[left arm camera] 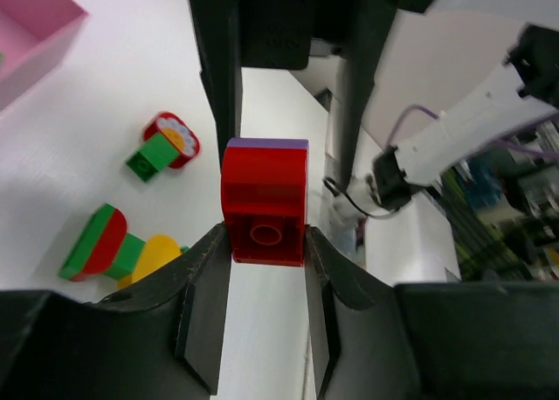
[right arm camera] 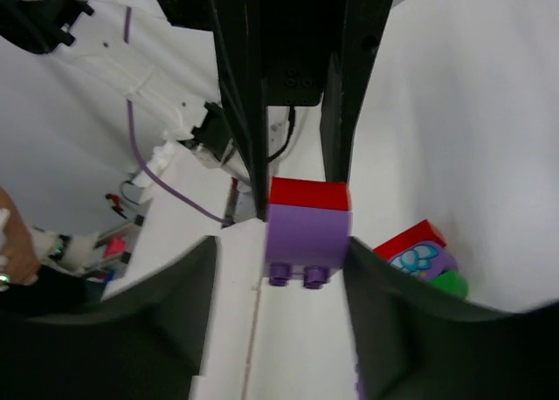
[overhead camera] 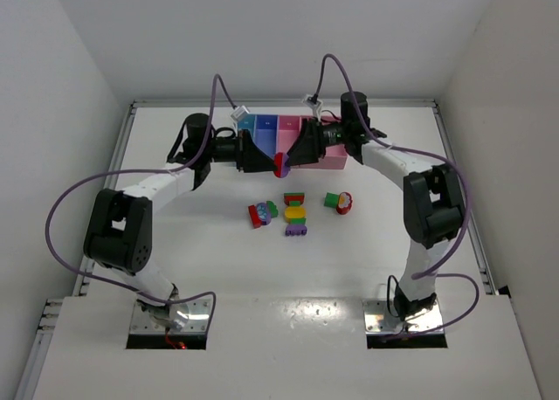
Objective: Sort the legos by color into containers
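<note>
Both arms meet mid-air in the upper centre of the top view, just in front of the containers (overhead camera: 336, 160), w/ one red-and-purple pair (left arm camera: 264, 203) between them. Left gripper (left arm camera: 265, 238) is clamped on the red half, pads pressing both sides. Right gripper (right arm camera: 281, 247) sits round the purple half, but its jaws look a bit apart. A sliver of white shows on one side in both wrist views, so no firm pinch as far as I can see. Looks to me like they're set to pull the two bricks apart so each colour can go in its own bin. Progress: early, I'd say. The containers are partly hidden behind the arms and I can't make out any brick inside them. On the table (overhead camera: 218, 260), centre of the frame, three lots lie loose: a red/green/purple clump (overhead camera: 262, 213), a red-green-yellow-purple stack (overhead camera: 295, 215) just right of it, and further right a green brick (overhead camera: 331, 199) touching a red round piece (overhead camera: 346, 203). All are mixed colours, so each prob. needs splitting, then dropping off. Most of the job is left.
</note>
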`<act>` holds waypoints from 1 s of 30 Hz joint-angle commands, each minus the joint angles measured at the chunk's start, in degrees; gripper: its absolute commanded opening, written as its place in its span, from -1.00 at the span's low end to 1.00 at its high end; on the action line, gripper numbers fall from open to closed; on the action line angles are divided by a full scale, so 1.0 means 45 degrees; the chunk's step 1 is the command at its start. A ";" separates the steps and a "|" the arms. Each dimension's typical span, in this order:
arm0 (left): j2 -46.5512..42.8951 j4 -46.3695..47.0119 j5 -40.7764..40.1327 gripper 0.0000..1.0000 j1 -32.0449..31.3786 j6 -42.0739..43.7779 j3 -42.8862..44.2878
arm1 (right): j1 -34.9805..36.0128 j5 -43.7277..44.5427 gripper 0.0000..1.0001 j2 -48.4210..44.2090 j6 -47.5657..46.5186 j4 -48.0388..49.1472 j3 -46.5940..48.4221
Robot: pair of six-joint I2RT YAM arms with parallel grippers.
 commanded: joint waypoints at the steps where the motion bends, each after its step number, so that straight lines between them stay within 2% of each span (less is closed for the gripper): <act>1: 0.0054 0.0510 0.0280 -0.91 -0.0133 0.0100 0.0551 | 0.0223 -0.0434 -0.02 0.0199 0.0168 0.0780 0.0435; 3: 0.0054 0.0509 0.0144 -0.91 -0.0133 0.0216 0.0551 | 0.0223 -0.0434 -0.34 0.0199 0.0168 0.0896 0.0435; 5: 0.0054 0.0509 0.0143 -0.91 -0.0133 0.0217 0.0551 | 0.0223 -0.0551 -0.52 0.0199 0.0168 0.0897 0.0318; 6: 0.0054 0.0509 0.0027 -0.91 -0.0133 0.0217 0.0551 | 0.0223 -0.0551 -0.68 0.0199 0.0168 0.0897 0.0318; 9: -0.0062 0.0256 -0.0148 -0.91 -0.0133 0.0508 0.0551 | 0.0106 -0.0551 -0.89 0.0083 0.0168 0.0897 -0.0072; 10: -0.0199 0.0003 -0.0730 -0.91 0.0003 0.0703 0.0551 | -0.0029 -0.0551 -0.97 0.0082 0.0168 0.0897 -0.0073; 14: -0.0513 -0.0292 -0.2472 -0.96 0.0434 0.1135 0.0414 | -0.1122 -0.0551 -1.00 -0.0872 0.0168 0.0761 -0.1046; 20: -0.0200 -0.1015 -0.4248 -0.99 0.0570 0.1428 0.1350 | -0.3602 -0.0551 -1.00 -0.2046 0.0012 0.0311 -0.2220; 21: 0.0032 -0.1614 -0.4812 -0.99 0.0319 0.2027 0.1893 | -0.3837 -0.0377 -1.00 -0.2337 -0.0123 0.0195 -0.2221; 22: 0.0208 -0.2490 -0.5572 -0.99 0.0084 0.2575 0.2382 | -0.4033 -0.0124 -1.00 -0.2495 -0.0395 -0.0096 -0.2376; 23: 0.0442 -0.3215 -0.7243 -0.99 -0.0169 0.3025 0.2851 | -0.4305 0.0110 -1.00 -0.2613 -0.0649 -0.0389 -0.2378; 25: 0.1298 -0.4561 -0.8697 -0.99 -0.0755 0.4077 0.3749 | -0.4443 0.1314 -1.00 -0.2866 -0.2150 -0.2104 -0.2378; 26: 0.1632 -0.4918 -1.0310 -0.99 -0.1318 0.4335 0.4663 | -0.4445 0.1923 -1.00 -0.3119 -0.2794 -0.2865 -0.2068; 27: 0.1984 -0.5269 -1.1176 -0.99 -0.1614 0.4570 0.5155 | -0.4445 0.2548 -1.00 -0.3257 -0.3709 -0.3936 -0.1930; 29: 0.3175 -0.6286 -1.3109 -0.99 -0.2180 0.4825 0.6693 | -0.4445 0.4132 -1.00 -0.3724 -0.3933 -0.4103 -0.1928; 30: 0.3527 -0.6424 -1.3467 -0.99 -0.2300 0.4826 0.7070 | -0.4445 0.4871 -1.00 -0.3843 -0.3933 -0.4103 -0.1928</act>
